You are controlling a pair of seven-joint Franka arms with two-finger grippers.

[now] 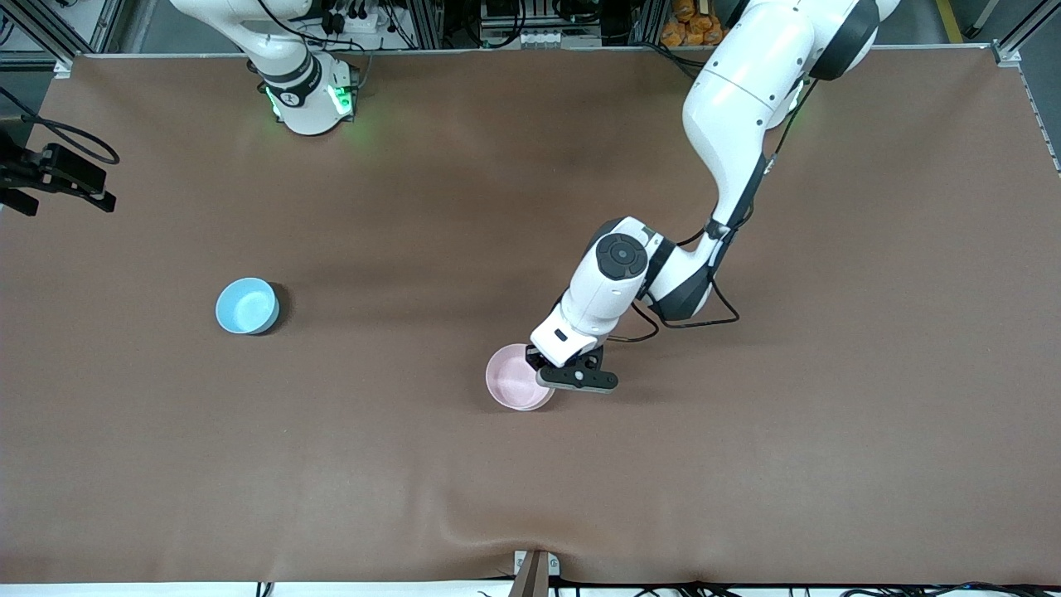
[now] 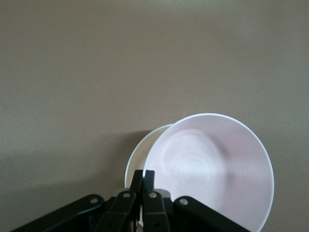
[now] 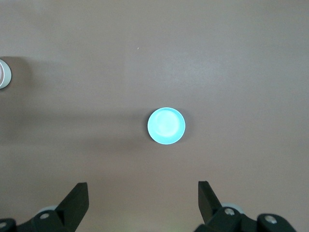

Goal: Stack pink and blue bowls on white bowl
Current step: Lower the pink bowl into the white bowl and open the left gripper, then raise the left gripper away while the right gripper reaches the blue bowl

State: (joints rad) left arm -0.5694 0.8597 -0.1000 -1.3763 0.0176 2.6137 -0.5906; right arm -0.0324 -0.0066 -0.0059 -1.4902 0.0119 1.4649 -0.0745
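- My left gripper was pinched shut on the rim of the pink bowl, near the middle of the table, somewhat toward the edge nearest the front camera.
- In the left wrist view the pink bowl sat off-centre over the white bowl, whose rim showed as a crescent under it; I could not tell whether they touched.
- The blue bowl stood alone toward the right arm's end of the table, well apart from the pink one.
- My right gripper waited with its fingers spread wide, high over the blue bowl.
- I judged the risk to be that offset: let go like that, the pink bowl could settle tilted or slide off the white rim.
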